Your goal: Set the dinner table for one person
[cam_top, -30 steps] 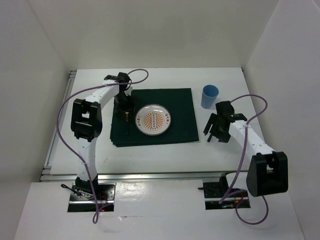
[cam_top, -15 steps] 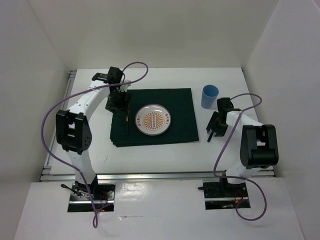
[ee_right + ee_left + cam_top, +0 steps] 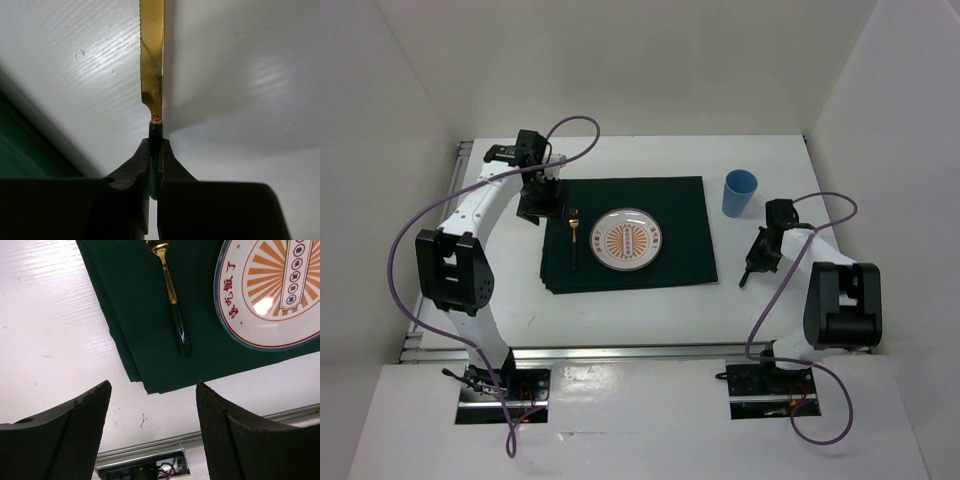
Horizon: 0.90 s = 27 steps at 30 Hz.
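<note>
White dinner table (image 3: 620, 315): flat, plain; metal rail (image 3: 640, 350) nr edge.

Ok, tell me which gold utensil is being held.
The knife, its green handle pinched in the right gripper; the fork lies free on the mat, left of the plate.

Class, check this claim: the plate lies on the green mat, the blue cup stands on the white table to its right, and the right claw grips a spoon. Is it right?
Not quite. The right claw grips a knife, not a spoon: the right wrist view shows its flat, serrated gold blade. The rest stands.
</note>
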Each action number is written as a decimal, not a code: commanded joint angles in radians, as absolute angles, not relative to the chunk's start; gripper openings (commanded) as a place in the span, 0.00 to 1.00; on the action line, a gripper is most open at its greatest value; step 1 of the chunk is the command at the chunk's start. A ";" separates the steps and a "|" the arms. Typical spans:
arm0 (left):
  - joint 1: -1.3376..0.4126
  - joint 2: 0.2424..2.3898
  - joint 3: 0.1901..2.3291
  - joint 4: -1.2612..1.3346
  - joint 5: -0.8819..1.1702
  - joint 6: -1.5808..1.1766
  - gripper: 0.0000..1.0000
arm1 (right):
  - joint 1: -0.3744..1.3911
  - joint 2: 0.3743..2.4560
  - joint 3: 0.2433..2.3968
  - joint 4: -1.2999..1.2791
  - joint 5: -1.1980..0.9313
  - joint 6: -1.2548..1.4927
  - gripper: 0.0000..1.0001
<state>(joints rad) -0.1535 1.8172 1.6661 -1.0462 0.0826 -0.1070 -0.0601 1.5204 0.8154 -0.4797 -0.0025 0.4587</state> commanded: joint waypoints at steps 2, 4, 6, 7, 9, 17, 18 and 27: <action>-0.130 1.759 1.663 -1.049 0.118 -0.098 0.76 | -0.066 1.313 0.873 -0.586 0.115 0.477 0.00; -0.130 1.759 1.663 -1.049 0.118 -0.098 0.76 | -0.066 1.249 0.908 -0.598 0.170 0.486 0.00; -0.130 1.750 1.663 -1.049 0.091 -0.098 0.76 | -0.066 1.158 0.965 -0.569 0.170 0.497 0.00; -0.121 1.750 1.663 -1.049 0.081 -0.098 0.76 | -0.066 1.135 0.986 -0.542 0.152 0.479 0.00; -0.121 1.727 1.652 -1.029 0.069 -0.098 0.76 | -0.066 1.120 1.070 -0.459 0.083 0.417 0.00; -0.112 1.695 1.602 -1.020 0.021 -0.098 0.76 | 0.274 1.425 1.315 -0.504 0.044 0.219 0.00; -0.112 1.684 1.588 -1.020 0.021 -0.098 0.76 | 0.341 1.477 1.315 -0.518 0.064 0.241 0.00; -0.071 1.651 1.545 -1.000 0.011 -0.089 0.76 | 0.402 1.614 1.177 -0.424 -0.006 0.377 0.00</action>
